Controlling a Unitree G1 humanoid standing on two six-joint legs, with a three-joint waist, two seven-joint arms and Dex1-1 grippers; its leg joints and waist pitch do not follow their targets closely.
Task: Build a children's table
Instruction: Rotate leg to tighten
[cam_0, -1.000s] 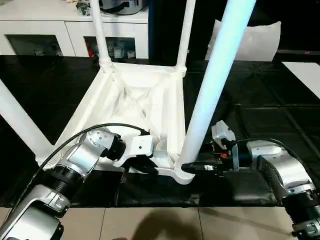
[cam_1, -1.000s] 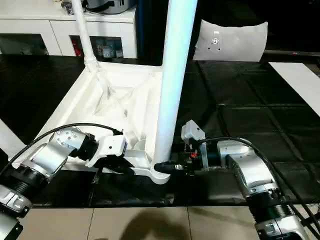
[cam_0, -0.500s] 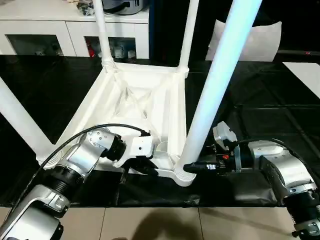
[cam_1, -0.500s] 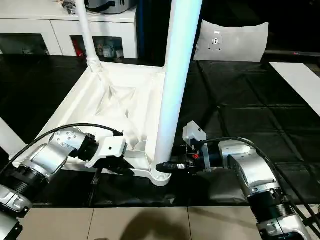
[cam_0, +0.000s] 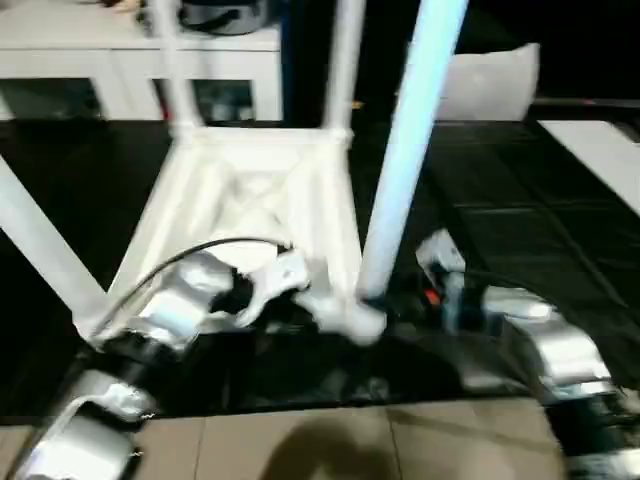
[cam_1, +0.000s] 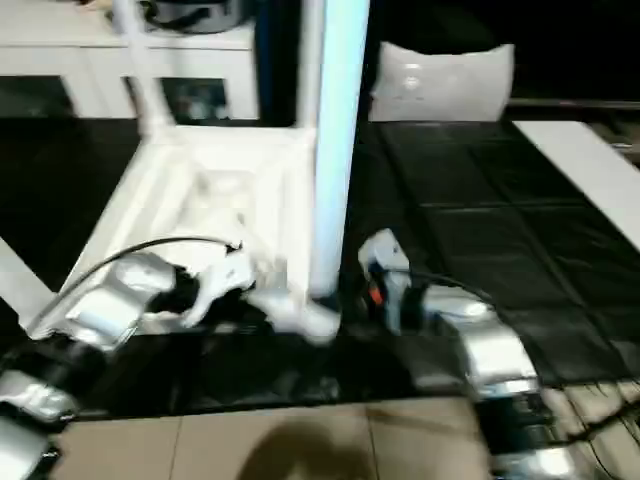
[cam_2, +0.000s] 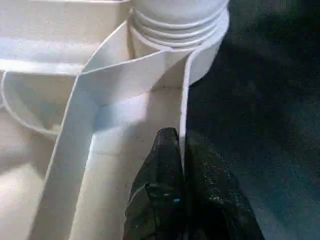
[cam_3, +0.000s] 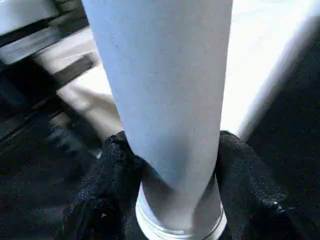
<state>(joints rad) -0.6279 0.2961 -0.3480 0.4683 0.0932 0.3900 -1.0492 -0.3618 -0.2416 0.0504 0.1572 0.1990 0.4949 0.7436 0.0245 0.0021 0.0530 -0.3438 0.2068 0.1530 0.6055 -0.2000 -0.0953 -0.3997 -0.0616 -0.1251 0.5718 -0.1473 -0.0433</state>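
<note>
We see the children's table (cam_0: 255, 190) lying upside down on the black floor mat (cam_0: 520, 200), its ribbed underside facing up and its legs rising out of the round corner sockets. Behind it stands a white cabinet (cam_0: 90, 60) with glass doors, and a white cushion-like object (cam_1: 440, 80) sits further back on the mat. The nearest leg (cam_0: 405, 160) stands upright in the corner socket closest to us, tall and tapered, with its ringed base seated in the socket. Our right gripper (cam_3: 170, 200) is clamped around this leg just above the socket, one black finger (cam_3: 107, 185) pressed on either side of the tube. Our left gripper (cam_2: 182, 170) pinches the thin upright rim of the tabletop just beside that same socket, its two fingers (cam_2: 160, 165) nearly together with the plastic wall between them. The head views are smeared, so we can only say that both silver forearms appear to reach in low toward this near corner.
</note>
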